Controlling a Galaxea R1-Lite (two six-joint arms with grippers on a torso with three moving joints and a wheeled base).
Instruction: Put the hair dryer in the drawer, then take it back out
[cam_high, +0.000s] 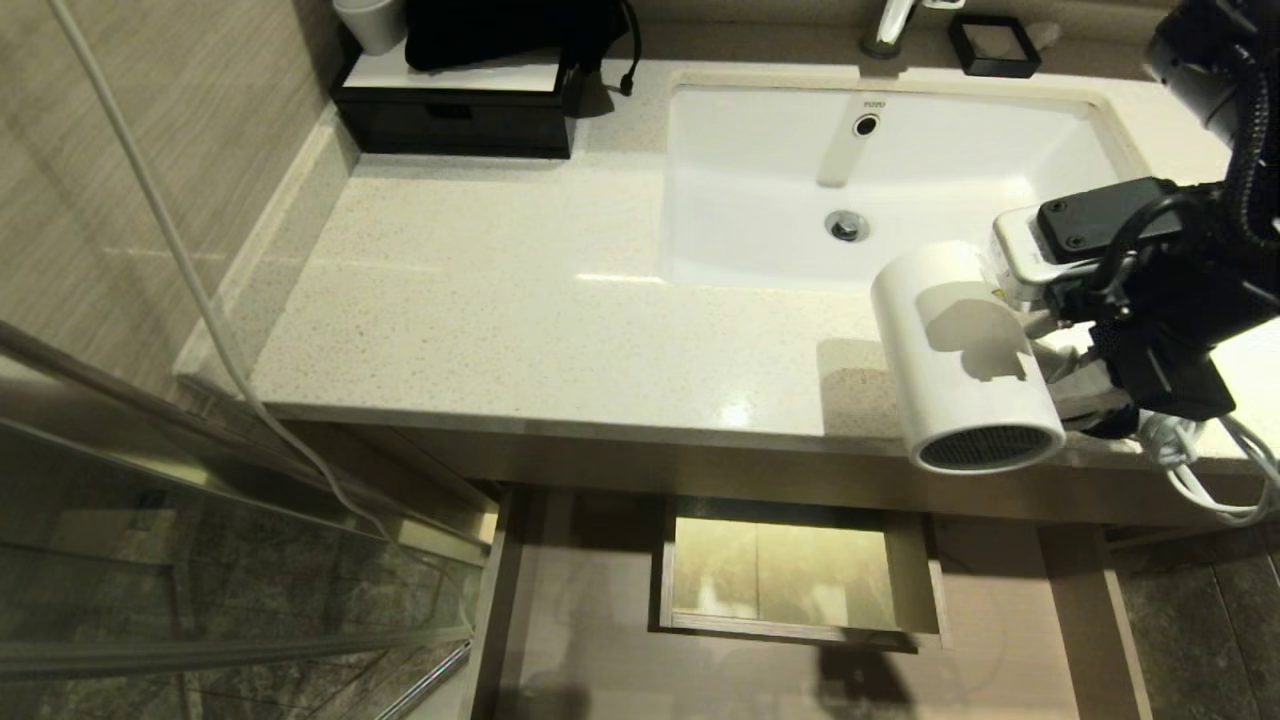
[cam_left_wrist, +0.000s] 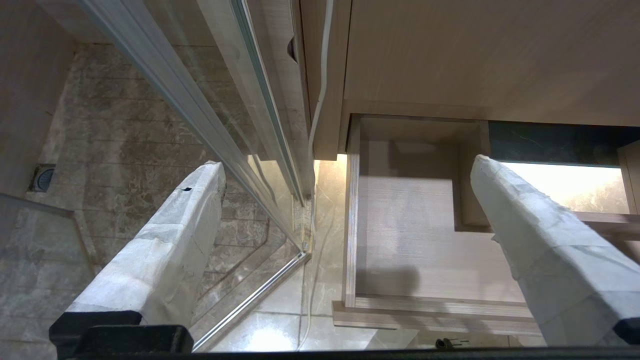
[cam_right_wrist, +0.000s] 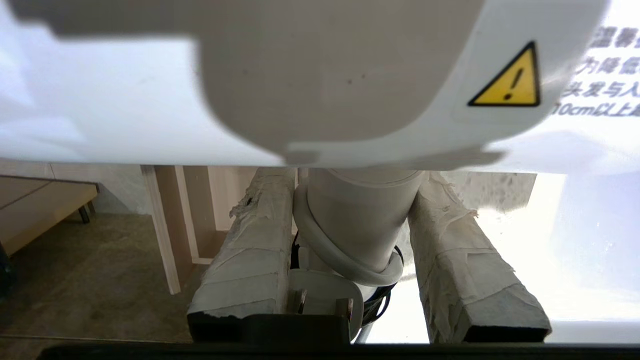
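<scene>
One gripper, the right gripper (cam_right_wrist: 350, 260), pinches the hair dryer (cam_high: 960, 350) by its handle above the surface (cam_high: 480, 300), so it can go down onto the countertop.

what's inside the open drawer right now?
Nothing visible in the drawer: bare pale floor and its boxed cut-out. The hair dryer is held above the counter by the right gripper. The countertop hides the drawer's back.

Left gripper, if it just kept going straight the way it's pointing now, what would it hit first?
Probably the open drawer's pale floor. The left gripper points down with its fingers spread, nothing between them. One fingertip overlaps the glass panel's edge, so depth is uncertain there.
</scene>
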